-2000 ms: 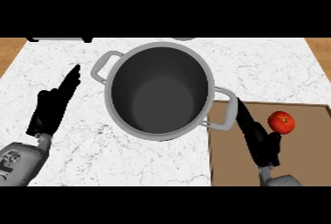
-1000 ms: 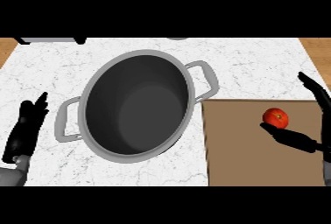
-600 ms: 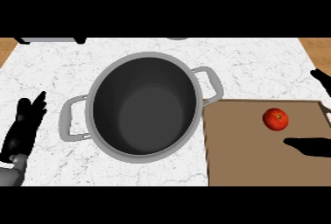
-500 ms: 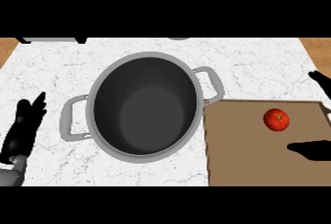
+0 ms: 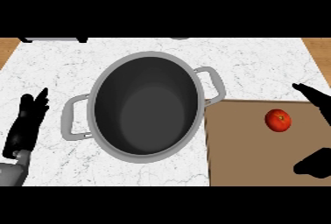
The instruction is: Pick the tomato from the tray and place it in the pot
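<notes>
Looking down on a white marble counter (image 5: 258, 65), from left to right. At the far left edge the left hand (image 5: 27, 124) rests with fingers straight and together, pointing up, touching nothing. Next, mid-counter, stands a large grey pot (image 5: 145, 111) with two side handles, dark inside and holding nothing. Just beside its right rim lies a brown tray (image 5: 252, 157). On the tray's upper right sits the tomato (image 5: 278, 120), small, round, glossy red. At the right edge the right hand (image 5: 317, 164) shows spread wide, finger above and thumb below, flanking the tomato without touching it. The tomato is likely light, smooth, apt to roll and bruise; best held across its widest middle.
</notes>
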{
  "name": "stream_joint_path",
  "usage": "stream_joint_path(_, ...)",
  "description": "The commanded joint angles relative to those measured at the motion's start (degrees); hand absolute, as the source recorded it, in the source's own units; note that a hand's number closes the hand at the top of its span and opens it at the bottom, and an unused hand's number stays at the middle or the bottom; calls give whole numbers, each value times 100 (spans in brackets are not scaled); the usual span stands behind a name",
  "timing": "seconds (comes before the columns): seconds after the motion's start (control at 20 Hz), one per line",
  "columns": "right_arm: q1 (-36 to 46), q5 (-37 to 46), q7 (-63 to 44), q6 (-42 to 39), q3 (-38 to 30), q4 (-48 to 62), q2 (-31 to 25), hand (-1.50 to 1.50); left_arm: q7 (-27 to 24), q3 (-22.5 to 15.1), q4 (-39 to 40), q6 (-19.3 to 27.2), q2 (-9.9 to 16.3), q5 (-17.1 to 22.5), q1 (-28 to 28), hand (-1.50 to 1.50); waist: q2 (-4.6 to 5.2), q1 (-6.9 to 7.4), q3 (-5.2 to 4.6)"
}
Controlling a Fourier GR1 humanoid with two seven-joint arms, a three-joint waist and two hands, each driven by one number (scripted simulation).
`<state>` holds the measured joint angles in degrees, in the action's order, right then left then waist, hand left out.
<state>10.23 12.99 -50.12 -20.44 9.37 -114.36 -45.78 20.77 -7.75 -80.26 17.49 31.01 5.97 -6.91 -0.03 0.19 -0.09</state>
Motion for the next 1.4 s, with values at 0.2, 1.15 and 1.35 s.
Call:
stream_joint_path(0.2, 109, 528, -317, -240, 26, 497, 668, -150, 15, 222, 130, -196, -253, -287, -54, 0, 5, -6, 9)
stream_joint_path(1.15, 487, 2300, 1405, -181, -144, 2513, 1617, -150, 212, 793, -199, -690, -650, -887, 6, 0, 7, 12, 10)
stream_joint_path(1.35, 349, 2439, 1162, -463, -297, 2445, 1850, -150, 183, 1039, -302, -898, -712, -907, 220, 0, 0, -3, 9)
